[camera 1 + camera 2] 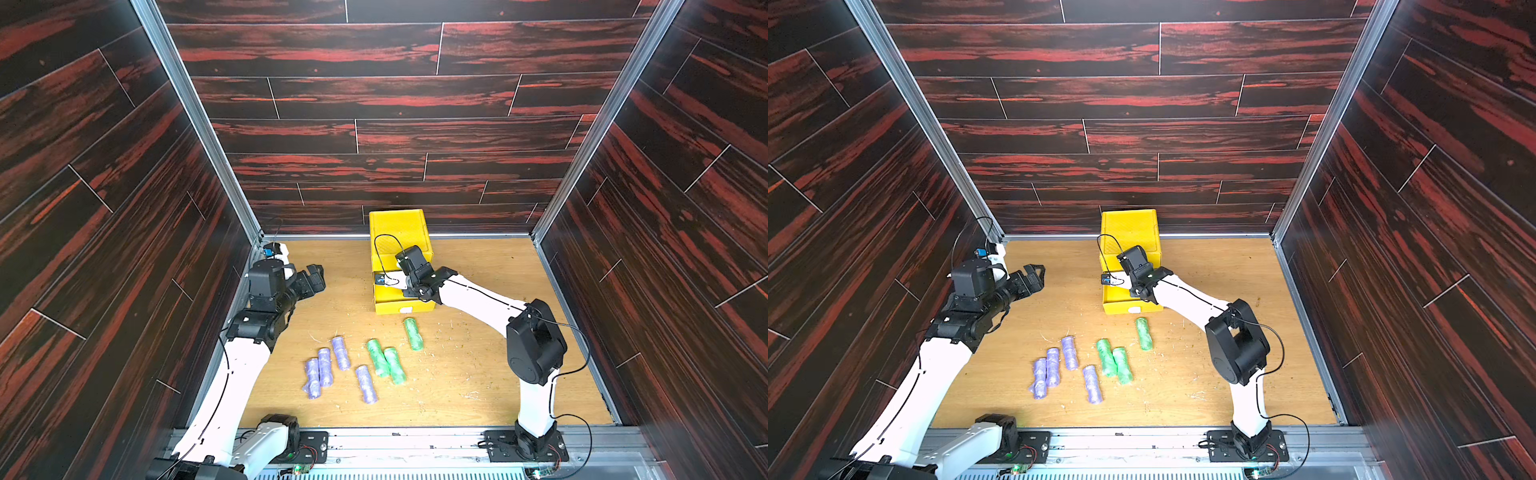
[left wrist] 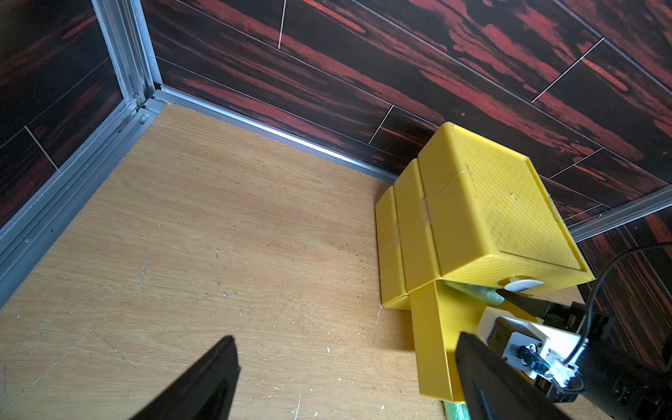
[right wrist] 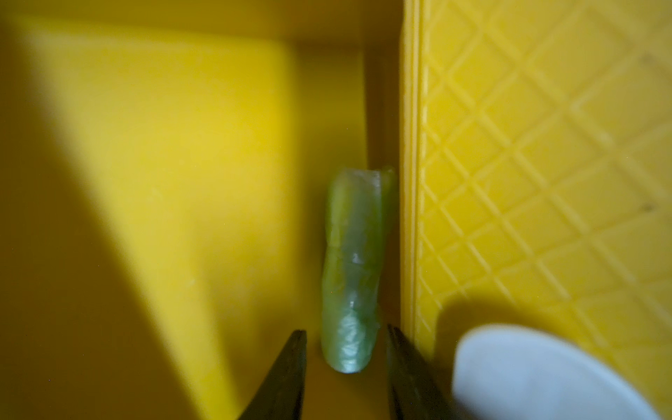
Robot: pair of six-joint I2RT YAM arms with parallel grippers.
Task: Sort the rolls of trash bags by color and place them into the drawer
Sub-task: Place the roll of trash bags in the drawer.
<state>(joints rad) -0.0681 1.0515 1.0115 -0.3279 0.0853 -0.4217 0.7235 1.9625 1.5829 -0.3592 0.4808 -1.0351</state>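
Dark, red-streaked plank walls (image 1: 374, 104) box in a pale wooden bench (image 1: 478, 257), where a yellow cabinet (image 1: 399, 228) of stacked drawers stands at the back, one drawer (image 2: 432, 327) below the top one pulled out. The right arm (image 1: 478, 297) reaches into that drawer from the side. In the wrist view its jaws stand apart on either side of the near end of a green roll (image 3: 351, 262), with a clear gap on one side, not clamped on it. The roll lies flat on the drawer floor, close against the cabinet's face. Its long axis runs across the drawer's width, in line with the jaws and pointing away from them. The left arm (image 1: 266, 291) hovers above bare bench near the left wall, jaws spread wide and empty. In front of the cabinet three more green rolls (image 1: 386, 361) and four purple rolls (image 1: 325, 368) lie flat, most pointing roughly front to back; no pink roll is in view. The step in hand looks like the drop of a green roll into its drawer. The next move would call for drawing the jaws clear without dragging the roll, then going for the nearest green roll (image 1: 413, 333), gripped across its middle.
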